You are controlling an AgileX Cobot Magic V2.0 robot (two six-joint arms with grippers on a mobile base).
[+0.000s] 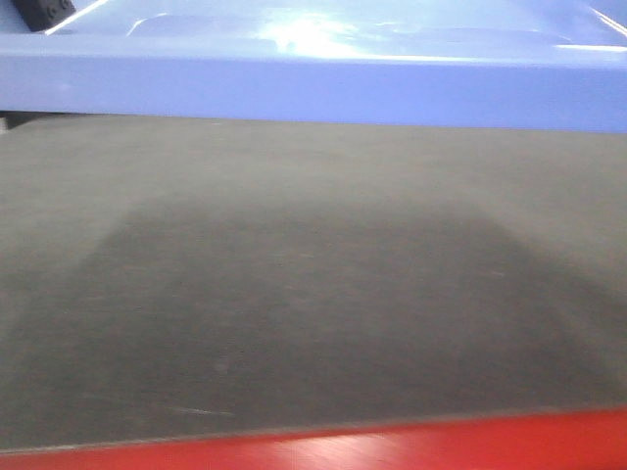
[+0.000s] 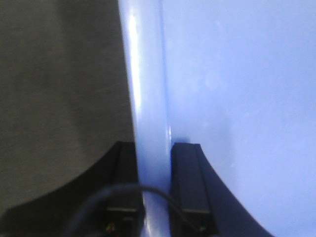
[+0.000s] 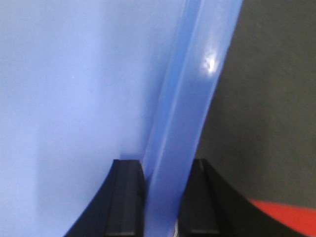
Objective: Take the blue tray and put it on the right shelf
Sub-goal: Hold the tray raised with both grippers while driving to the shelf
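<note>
The blue tray [image 1: 323, 83] is a glossy periwinkle tray that fills the top of the front view, held above a dark grey mat. In the left wrist view my left gripper [image 2: 154, 148] is shut on the tray's left rim [image 2: 148, 98], one black finger on each side. In the right wrist view my right gripper [image 3: 165, 165] is shut on the tray's right rim [image 3: 192, 98], one finger inside the tray and one outside. The tray's inner floor [image 2: 237, 98] spreads across both wrist views [image 3: 74, 89]. The right shelf is out of view.
A dark grey mat [image 1: 313, 284] lies below the tray, with the tray's shadow on it. A red strip [image 1: 392, 446] runs along the mat's near edge and shows in the right wrist view [image 3: 289, 215]. A black object [image 1: 44, 12] sits at the top left.
</note>
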